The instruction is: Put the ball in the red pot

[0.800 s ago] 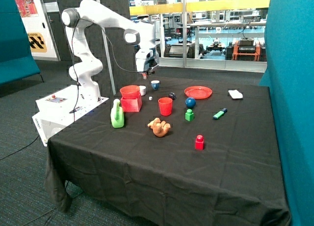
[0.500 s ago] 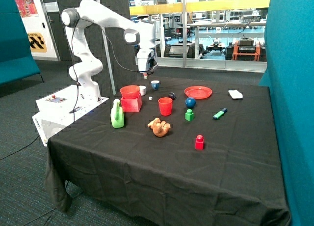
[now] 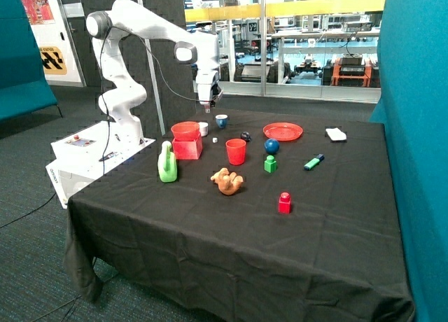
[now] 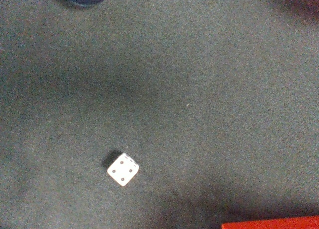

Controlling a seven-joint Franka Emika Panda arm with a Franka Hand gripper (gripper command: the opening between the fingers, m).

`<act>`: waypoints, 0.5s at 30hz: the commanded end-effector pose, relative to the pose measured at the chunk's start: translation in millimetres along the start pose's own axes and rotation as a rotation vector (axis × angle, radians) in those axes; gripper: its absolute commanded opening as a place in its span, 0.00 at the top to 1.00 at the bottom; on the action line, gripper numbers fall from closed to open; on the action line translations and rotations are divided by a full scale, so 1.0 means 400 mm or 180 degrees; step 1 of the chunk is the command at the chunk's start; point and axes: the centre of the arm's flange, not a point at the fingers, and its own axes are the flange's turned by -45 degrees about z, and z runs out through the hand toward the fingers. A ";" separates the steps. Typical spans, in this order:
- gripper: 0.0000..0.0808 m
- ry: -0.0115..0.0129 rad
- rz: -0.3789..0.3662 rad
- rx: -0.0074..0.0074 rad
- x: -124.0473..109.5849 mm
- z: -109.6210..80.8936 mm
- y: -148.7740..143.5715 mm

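Observation:
The dark blue ball lies on the black cloth, just behind the green block and apart from everything else. The red pot, a square red box, stands toward the robot-base side of the table, next to the green jug. My gripper hangs in the air above the back of the table, behind the pot and near the small blue cup, far from the ball. The wrist view shows neither the ball nor the gripper, but it does show a white die and a straight red edge at the picture's border.
A round red container stands right behind the pot. On the cloth are also a red cup, a white die, a small black ball, a red plate, an orange toy, a red block and a green marker.
The gripper has shifted slightly toward the robot-base side over the back of the table. Nothing on the table has moved.

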 end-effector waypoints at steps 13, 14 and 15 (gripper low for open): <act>0.74 0.00062 -0.0147 0.00041 -0.063 0.064 -0.017; 0.74 0.00062 -0.0163 0.00041 -0.068 0.067 -0.018; 0.75 0.00062 -0.0176 0.00041 -0.072 0.069 -0.019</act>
